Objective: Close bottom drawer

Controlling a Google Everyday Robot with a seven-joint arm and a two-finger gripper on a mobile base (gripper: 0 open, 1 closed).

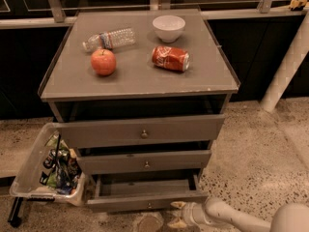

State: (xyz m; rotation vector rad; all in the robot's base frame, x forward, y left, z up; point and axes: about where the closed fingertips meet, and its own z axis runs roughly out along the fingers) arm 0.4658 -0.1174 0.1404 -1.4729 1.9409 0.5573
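The gripper [175, 214] sits low at the near right, fingers spread, just beside the right end of the bottom drawer [145, 201] front. The floor [251, 149] to the right lies open. A plastic bin [28, 170] crowds the left side. A round object [147, 223] lies on the floor just in front of the drawer.

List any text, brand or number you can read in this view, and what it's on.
Nothing reads clearly.
Red can: white lettering, too blurred to read.
Water bottle: label too blurred.
Packets in the plastic bin: print too small.
Gripper, low by the bottom drawer front's right end: no markings visible.
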